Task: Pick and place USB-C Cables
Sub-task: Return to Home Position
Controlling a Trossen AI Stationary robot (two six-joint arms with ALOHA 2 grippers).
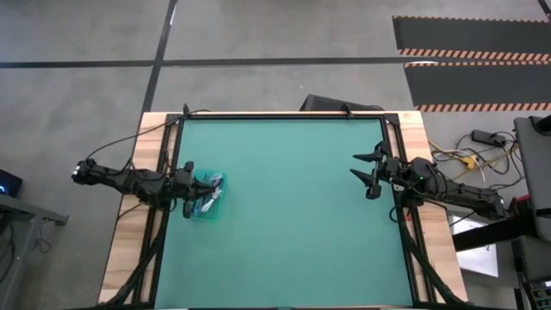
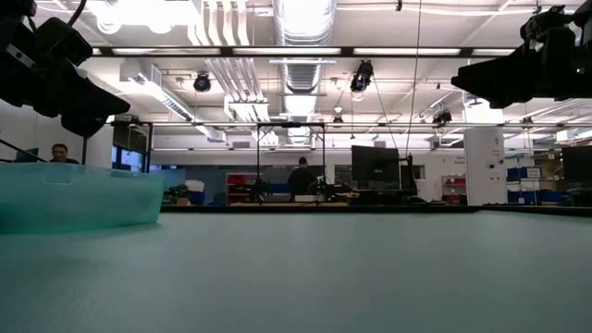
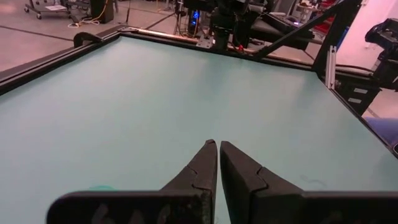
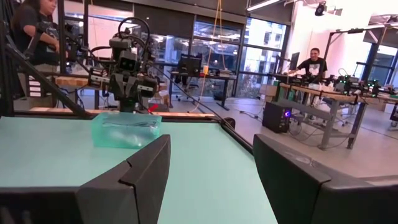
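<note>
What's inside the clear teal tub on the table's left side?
Tied cable bundles, white and darker ones, lie in the tub. The shut left gripper hangs over its edge, hiding part, so their number is unclear. The right gripper waits far off.

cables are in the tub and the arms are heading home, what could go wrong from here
The left gripper hangs shut right at the teal tub. A low retreat might clip its rim and shove the tub. The cables lie piled inside near the rim, so a knock could spill one. The right gripper, open at the table's far side, looks like little risk.
</note>
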